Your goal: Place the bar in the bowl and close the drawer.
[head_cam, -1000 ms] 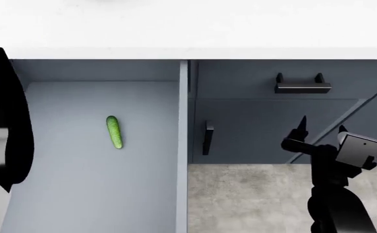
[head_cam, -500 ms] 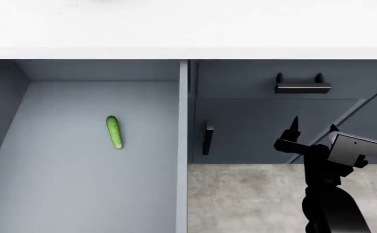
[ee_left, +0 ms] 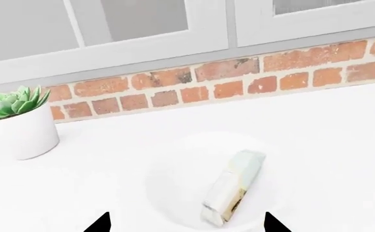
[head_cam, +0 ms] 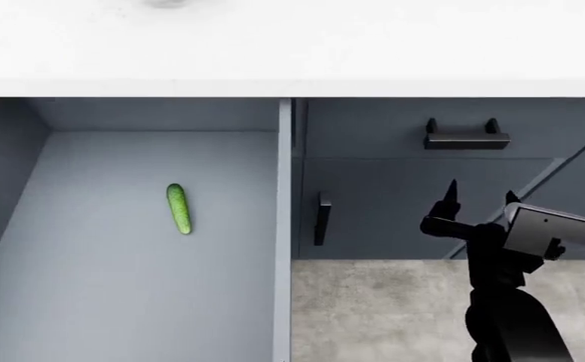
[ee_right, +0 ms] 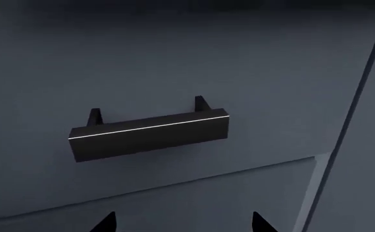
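Note:
The pale bar point(ee_left: 234, 187) lies tilted inside the white bowl point(ee_left: 174, 188) on the white counter, seen in the left wrist view. My left gripper point(ee_left: 186, 223) hovers over the bowl, open, with its black fingertips point(ee_left: 100, 223) on either side and holding nothing. The left arm is out of the head view. There the drawer point(head_cam: 121, 286) stands pulled out, showing its light grey inside. My right gripper point(head_cam: 482, 192) is open and empty in front of a closed dark drawer front; its handle point(ee_right: 149, 134) fills the right wrist view just beyond the right gripper point(ee_right: 182, 223).
A small green cucumber point(head_cam: 179, 209) lies in the open drawer. A potted succulent point(ee_left: 19, 123) stands on the counter by the brick backsplash point(ee_left: 239, 82). A cabinet door with a vertical handle point(head_cam: 323, 217) is below the closed drawer front point(head_cam: 454, 124).
The left arm, at the head view's left edge a second ago, has left that view. The right gripper has moved slightly left and toward the cabinet.

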Controlling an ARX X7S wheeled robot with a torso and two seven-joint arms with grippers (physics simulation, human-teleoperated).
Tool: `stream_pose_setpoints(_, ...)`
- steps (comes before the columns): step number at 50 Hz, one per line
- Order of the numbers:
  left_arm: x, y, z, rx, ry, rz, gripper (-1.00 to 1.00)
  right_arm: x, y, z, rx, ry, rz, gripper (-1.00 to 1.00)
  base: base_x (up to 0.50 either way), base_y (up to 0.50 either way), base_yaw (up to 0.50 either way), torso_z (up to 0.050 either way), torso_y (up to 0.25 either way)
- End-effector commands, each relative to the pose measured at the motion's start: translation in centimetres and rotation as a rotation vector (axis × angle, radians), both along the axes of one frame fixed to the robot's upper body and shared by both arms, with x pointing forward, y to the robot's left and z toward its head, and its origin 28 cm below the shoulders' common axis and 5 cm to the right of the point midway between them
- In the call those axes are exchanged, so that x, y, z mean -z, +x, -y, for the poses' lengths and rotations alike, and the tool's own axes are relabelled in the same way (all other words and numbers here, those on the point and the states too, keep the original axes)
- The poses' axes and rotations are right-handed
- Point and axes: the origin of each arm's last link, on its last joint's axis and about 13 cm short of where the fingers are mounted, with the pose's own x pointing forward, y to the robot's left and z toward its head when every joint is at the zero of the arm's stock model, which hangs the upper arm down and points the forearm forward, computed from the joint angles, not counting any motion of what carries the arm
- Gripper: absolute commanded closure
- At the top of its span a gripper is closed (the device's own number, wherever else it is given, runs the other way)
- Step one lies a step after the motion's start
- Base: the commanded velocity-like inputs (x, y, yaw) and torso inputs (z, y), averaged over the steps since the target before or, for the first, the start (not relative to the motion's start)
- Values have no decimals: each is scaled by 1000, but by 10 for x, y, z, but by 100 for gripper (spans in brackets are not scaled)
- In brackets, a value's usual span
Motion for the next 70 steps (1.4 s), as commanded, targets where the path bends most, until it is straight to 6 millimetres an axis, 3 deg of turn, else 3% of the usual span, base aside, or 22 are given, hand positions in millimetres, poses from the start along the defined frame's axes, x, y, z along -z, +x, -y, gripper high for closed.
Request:
stream_pose_setpoints(1,-1,-2,-2,19,-29,21,-100,0,2,-1,-9,0,2,-100,0,0,0,0,250)
stream_pose_setpoints(22,0,-13,-6,24,-40,49,-100,-5,5,-1,-13,1,8,-100,0,0,0,0,250)
stream_pose_setpoints(33,22,-34,-12,31,-55,58,-100,-6,6,-3,-21,-3,4,-100,0,0,0,0,231)
stream_pose_setpoints(43,50,-62,-18,21,-68,48,-100,-8,6,-6,-41,-10,4,-100,0,0,0,0,2)
stream_pose_setpoints(70,96,-105,-19,-25,10,27,-100,-2,4,-8,-62,10,5,-100,0,-15,0,0,0)
